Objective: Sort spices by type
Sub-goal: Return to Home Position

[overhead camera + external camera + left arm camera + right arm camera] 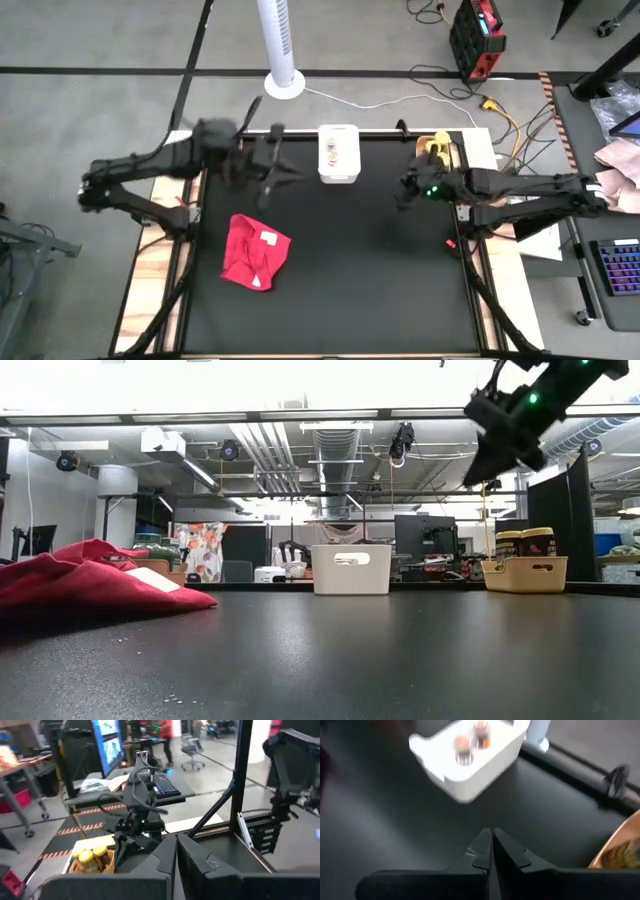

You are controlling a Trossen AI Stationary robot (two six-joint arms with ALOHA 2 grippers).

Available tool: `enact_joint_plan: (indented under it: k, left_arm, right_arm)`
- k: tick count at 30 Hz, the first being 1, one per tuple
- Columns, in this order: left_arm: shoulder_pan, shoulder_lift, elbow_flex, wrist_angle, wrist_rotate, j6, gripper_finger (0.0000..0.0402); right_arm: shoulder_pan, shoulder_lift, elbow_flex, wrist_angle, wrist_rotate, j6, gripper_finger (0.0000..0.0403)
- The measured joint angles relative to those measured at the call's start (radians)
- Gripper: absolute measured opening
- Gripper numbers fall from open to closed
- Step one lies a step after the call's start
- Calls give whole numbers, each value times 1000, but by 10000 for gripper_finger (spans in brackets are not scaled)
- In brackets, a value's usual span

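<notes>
Both jaws are sitting together, empty. I am planning a high path home, clearing the white bin [337, 181] and jars [335, 150].

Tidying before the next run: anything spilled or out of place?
No spill. The spice jars sit inside the white bin, the yellow bin and the orange bin at the left, none seen loose on the table. Only the red cloth lies crumpled, left of centre.
</notes>
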Motion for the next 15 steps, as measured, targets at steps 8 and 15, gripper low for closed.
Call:
enact_joint_plan:
  k: [8, 15]
  left_arm:
    - [-253, -242, -342, 153, -306, -90, 0]
    - [-393, -278, -622, 499, -342, -80, 0]
  right_arm:
    - [145, 69, -46, 52, 2, 18, 9]
    - [367, 71, -90, 431, 0, -258, 9]
